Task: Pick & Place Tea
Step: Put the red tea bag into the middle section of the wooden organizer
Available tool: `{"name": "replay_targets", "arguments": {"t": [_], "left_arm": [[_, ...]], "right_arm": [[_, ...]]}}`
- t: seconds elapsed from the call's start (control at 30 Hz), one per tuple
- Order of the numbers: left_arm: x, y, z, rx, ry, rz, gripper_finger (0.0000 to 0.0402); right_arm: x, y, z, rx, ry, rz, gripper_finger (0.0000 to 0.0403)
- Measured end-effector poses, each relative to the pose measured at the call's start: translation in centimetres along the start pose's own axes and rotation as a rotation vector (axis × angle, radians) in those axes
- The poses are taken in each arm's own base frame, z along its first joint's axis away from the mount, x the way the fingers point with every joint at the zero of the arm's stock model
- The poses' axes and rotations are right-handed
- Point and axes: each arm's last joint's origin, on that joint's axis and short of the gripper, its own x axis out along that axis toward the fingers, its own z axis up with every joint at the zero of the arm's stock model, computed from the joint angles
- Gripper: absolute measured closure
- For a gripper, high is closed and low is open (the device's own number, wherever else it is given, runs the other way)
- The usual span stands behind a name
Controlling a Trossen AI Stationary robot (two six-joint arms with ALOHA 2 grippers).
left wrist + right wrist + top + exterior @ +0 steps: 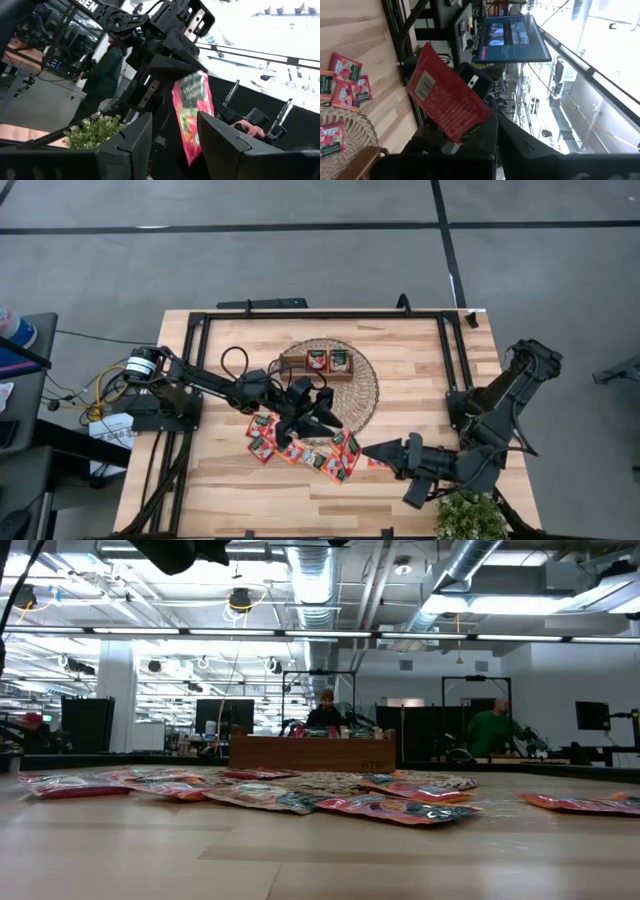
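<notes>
My right gripper [368, 450] [494, 125] hangs over the near right part of the table, shut on one red tea sachet [447, 105]. My left gripper [312, 418] [175, 122] hovers open above the near edge of the round woven mat [365, 385] and faces that sachet [192, 115]. The sachet shows between the left fingers, farther off and apart from them. Several more tea sachets [300, 448] [390, 808] lie flat on the table near the mat. The wooden tray [325, 363] [310, 752] stands on the mat with two sachets in it. My right gripper pinches one end of the sachet [470, 131] between its two shut fingers, which reach out about level toward the table's left. The sachet juts out tilted past the fingertips, barcode side toward the wrist camera, lifted clear of the table.
A small potted plant [468, 515] stands at the table's near right corner, beside my right arm. A black frame [320, 315] runs along the table's far and side edges. People stand in the room behind [327, 710].
</notes>
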Motion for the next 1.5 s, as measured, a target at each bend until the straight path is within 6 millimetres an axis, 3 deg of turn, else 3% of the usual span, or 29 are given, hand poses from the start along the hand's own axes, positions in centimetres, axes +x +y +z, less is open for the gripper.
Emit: {"name": "replay_targets", "arguments": {"t": [0.53,1.03,1.5], "left_arm": [[0.0,0.1,0.0,0.019,-0.005,0.009,0.0252],[0.0,0.0,0.1,0.021,-0.009,0.004,0.0252],[0.1,-0.4,-0.1,0.055,-0.023,-0.004,0.0257]], "right_arm": [[0.7,-0.1,-0.3,0.0,-0.053,0.004,0.0403],[2.4,-0.1,-1.7,0.024,-0.017,0.014,0.0403],[2.5,0.4,-2.1,0.042,0.036,0.047,0.0403]]}}
